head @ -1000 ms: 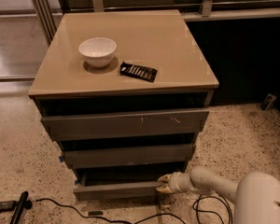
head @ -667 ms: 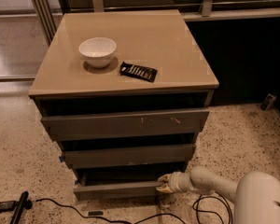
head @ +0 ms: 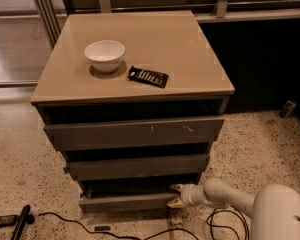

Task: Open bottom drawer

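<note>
The bottom drawer is the lowest dark grey front of the cabinet, plain and unmarked, standing a little out from the cabinet with a dark gap above it. My gripper is at the drawer's right end, with one finger above the front's top edge and one below it. The white arm reaches in from the lower right. The middle front and the wide top front with white scuff marks sit above.
A white bowl and a black packet lie on the tan cabinet top. Black cables and a black rod lie on the speckled floor at the front left. A dark wall stands to the right.
</note>
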Available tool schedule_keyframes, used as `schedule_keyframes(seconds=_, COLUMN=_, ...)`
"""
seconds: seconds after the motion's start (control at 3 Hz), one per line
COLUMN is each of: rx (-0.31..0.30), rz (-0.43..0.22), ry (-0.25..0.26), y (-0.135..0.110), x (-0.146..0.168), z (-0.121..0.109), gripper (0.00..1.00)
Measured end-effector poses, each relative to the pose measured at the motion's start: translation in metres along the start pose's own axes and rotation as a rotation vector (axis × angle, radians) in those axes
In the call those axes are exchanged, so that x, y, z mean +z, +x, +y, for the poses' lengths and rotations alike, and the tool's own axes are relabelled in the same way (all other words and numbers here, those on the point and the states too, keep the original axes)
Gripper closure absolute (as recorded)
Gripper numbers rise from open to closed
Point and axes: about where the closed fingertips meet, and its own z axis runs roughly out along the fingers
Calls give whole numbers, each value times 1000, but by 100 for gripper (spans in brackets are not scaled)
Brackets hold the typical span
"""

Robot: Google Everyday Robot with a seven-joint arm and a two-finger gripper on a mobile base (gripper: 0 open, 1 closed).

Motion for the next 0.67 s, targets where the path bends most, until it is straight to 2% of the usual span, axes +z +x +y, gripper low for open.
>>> schedule_keyframes(seconds=0.33, rx=0, rz=0, ry=0, y=0, x=0, z=0, gripper=4)
schedule_keyframes(seconds=0.67, rx=-1, rz=-1, ry=-4, y=2, x=-1, z=4, gripper=35)
